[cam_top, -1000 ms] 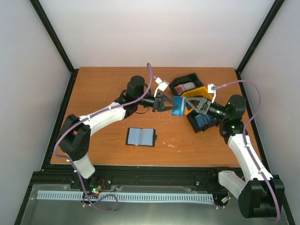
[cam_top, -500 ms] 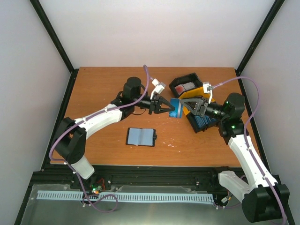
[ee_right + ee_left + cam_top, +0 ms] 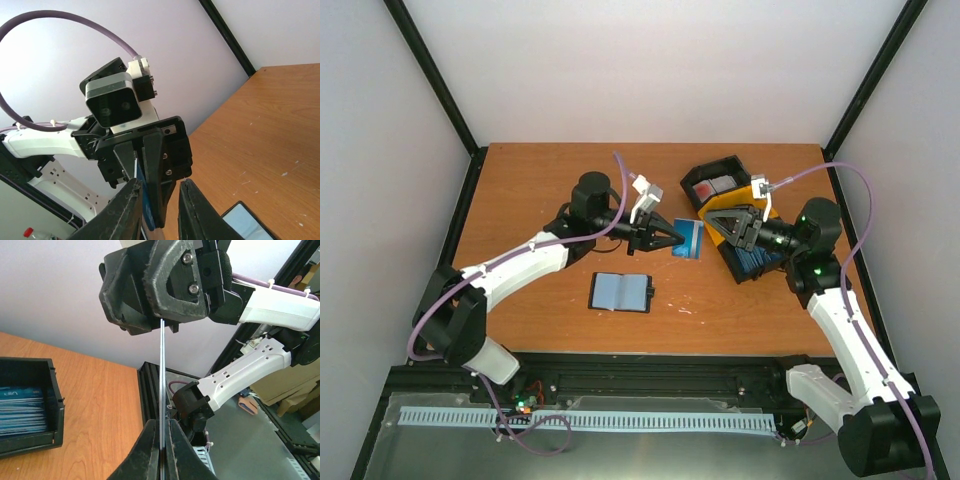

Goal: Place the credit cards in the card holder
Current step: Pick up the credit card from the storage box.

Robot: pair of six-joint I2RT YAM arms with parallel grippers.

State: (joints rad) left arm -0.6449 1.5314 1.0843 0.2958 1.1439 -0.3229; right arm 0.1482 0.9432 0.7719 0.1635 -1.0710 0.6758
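The left end effector (image 3: 674, 238) pinches a thin, flat blue credit card (image 3: 691, 240); the right end effector (image 3: 713, 224) stands apart.

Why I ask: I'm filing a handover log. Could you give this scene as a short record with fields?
left gripper: shut on a blue card, held in the air between the two arms
right gripper: jaws apart at the card's far end; contact unclear
card holder: lying open on the table, nearer the arm bases than the card, untouched
trays: black and yellow, by the right gripper; blue cards in one
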